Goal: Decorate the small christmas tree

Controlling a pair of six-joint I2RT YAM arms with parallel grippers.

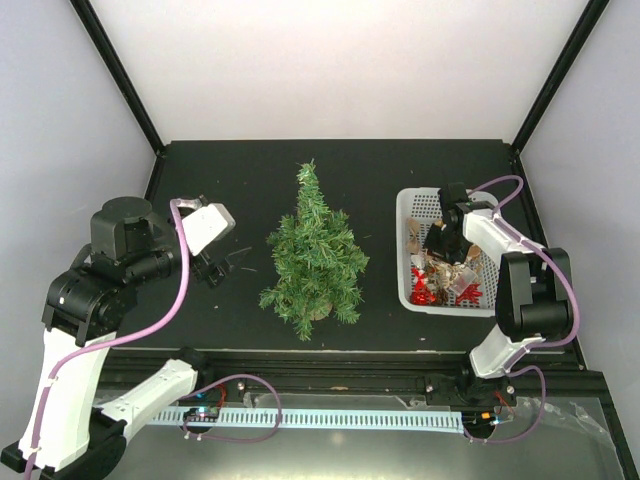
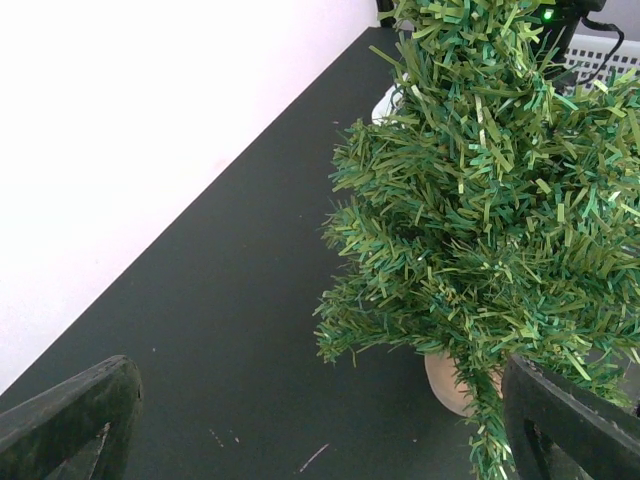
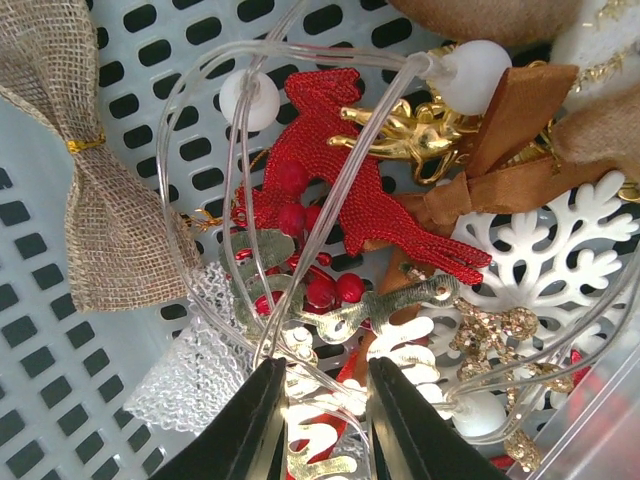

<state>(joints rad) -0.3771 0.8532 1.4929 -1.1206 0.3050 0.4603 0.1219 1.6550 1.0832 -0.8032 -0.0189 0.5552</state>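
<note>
- We judge the task to be at its very start: the small christmas tree (image 1: 313,255) stands upright on its brown base near the middle of the dark table (image 1: 220,180), and we see 0 ornaments on its branches in either the top view or the left wrist view (image 2: 480,230).
- All the decorations that we can see lie in the white basket (image 1: 405,250), well to the right of the tree. Among them are a red reindeer (image 3: 340,190), a burlap bow (image 3: 100,200), a white snowflake (image 3: 545,250) and a clear light string (image 3: 248,100) with round bulbs.
- The right gripper (image 1: 440,245) is down inside the basket. Its 2 fingers stand a narrow gap apart (image 3: 325,420), with the clear wire and a gold glitter piece running between them. We cannot tell whether they pinch either.
- The left gripper (image 1: 228,262) hovers just left of the tree, its claw spread wide with nothing in it (image 2: 320,400).
- What is left, as we read it: secure 1 ornament, lift it out, carry it across and hang it, then repeat for the others.
</note>
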